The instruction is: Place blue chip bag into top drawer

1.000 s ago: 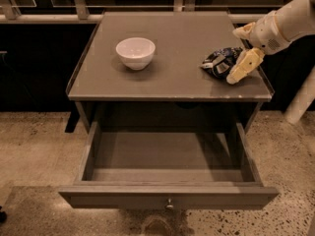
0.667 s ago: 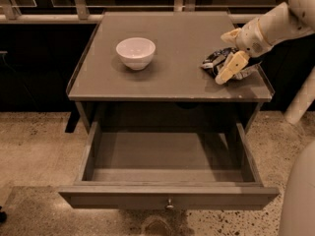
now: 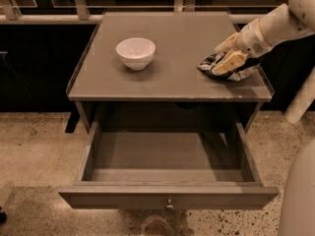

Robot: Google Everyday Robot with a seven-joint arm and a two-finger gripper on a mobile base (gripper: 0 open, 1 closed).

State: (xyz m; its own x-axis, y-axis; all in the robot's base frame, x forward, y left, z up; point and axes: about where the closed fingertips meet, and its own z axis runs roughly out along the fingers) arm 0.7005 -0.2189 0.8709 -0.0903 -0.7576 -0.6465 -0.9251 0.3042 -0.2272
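The blue chip bag [image 3: 242, 73] lies crumpled, dark blue with white patches, near the right edge of the cabinet top [image 3: 172, 38]. My gripper [image 3: 225, 54] reaches in from the right and is down on the bag. It is open, with its cream fingers [image 3: 229, 63] spread over the bag's left part. The top drawer [image 3: 167, 196] is pulled fully out below the top. Its small round knob [image 3: 169, 204] faces front and its inside [image 3: 167, 156] holds nothing.
A white bowl [image 3: 135, 52] stands on the left half of the cabinet top. My white arm [image 3: 280, 23] crosses the upper right corner. A pale robot part [image 3: 298, 200] fills the lower right. A rail [image 3: 49, 18] runs behind the cabinet. The floor is speckled [image 3: 34, 151].
My gripper has moved a little left and down onto the blue chip bag. The bag, the bowl and the drawer have stayed where they were.
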